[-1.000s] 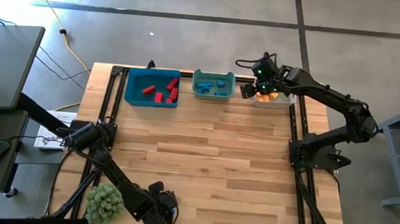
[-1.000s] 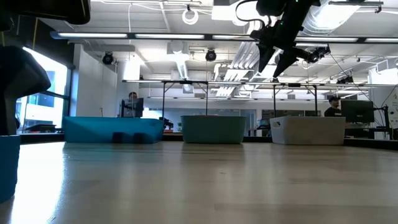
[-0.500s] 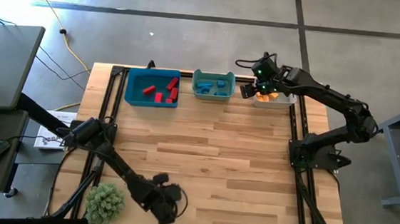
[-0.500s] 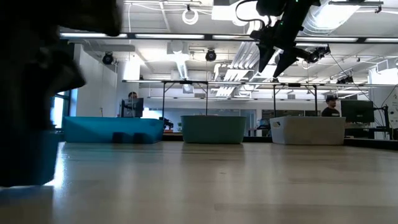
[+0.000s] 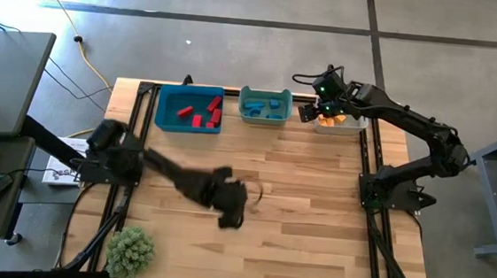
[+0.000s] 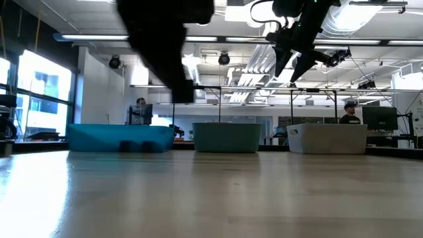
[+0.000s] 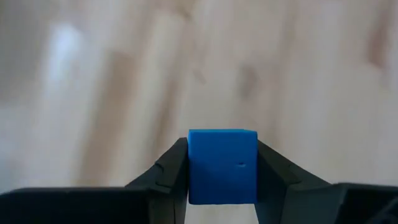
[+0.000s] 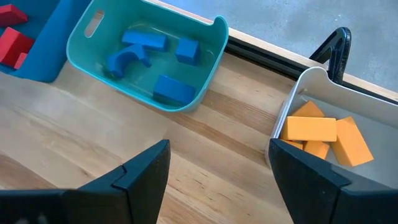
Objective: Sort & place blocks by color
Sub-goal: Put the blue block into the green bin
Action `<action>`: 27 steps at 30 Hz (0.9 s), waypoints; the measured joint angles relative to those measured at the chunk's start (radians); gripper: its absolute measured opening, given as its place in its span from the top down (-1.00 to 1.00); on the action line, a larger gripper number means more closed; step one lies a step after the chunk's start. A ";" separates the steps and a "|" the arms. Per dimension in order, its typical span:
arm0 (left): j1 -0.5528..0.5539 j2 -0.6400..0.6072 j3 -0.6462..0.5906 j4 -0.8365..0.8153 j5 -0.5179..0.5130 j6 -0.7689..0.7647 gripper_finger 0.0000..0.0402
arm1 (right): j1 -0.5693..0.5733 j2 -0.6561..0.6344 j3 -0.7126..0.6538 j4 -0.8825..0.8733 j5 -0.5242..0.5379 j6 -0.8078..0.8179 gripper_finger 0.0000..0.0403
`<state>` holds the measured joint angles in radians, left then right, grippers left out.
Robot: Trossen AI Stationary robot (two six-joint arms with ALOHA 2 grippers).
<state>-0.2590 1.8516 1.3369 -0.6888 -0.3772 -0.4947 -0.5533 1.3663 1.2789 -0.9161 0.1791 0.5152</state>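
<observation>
A blue cube (image 7: 222,165) is clamped between the two dark fingers (image 7: 168,174) of the left gripper (image 5: 232,207), which is seen over the bare wood near the middle of the table (image 5: 313,224), well short of the bins (the arm is blurred in the high and low views, so little more can be told of it). Farther back, along the far edge, three bins are lined up: a blue bin (image 5: 163,113) holding red blocks (image 5: 200,117), a teal bin (image 5: 245,108) holding blue blocks (image 8: 152,59), and a white bin (image 8: 311,81) holding orange blocks (image 8: 320,135). The right gripper (image 5: 311,111) is held above the table just in front of the gap between the teal and white bins, its fingers (image 8: 144,171) spread wide with nothing between them. In the low view, people are seen at desks in the room beyond the table.
</observation>
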 joint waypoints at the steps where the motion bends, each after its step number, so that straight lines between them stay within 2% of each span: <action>1: 0.034 -0.015 0.000 0.009 -0.004 0.045 0.49 | 0.000 0.000 0.000 0.000 0.000 0.000 -0.29; 6: 0.214 -0.077 0.001 0.072 0.007 0.244 0.49 | 0.000 0.000 0.000 0.000 0.000 0.018 -0.29; 15: 0.529 -0.130 0.002 0.255 0.136 0.529 0.49 | 0.000 0.000 0.000 0.002 0.004 0.096 -0.29; 20: 0.667 -0.131 0.002 0.352 0.226 0.610 0.49 | 0.000 0.000 0.000 0.006 0.034 0.106 -0.29; 27: 0.813 -0.124 0.002 0.444 0.280 0.637 0.49 | 0.000 0.001 0.000 0.008 0.092 0.163 -0.29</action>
<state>0.5543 1.7279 1.3387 -0.2448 -0.0975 0.1426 -0.5535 1.3676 1.2789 -0.9082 0.2714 0.6781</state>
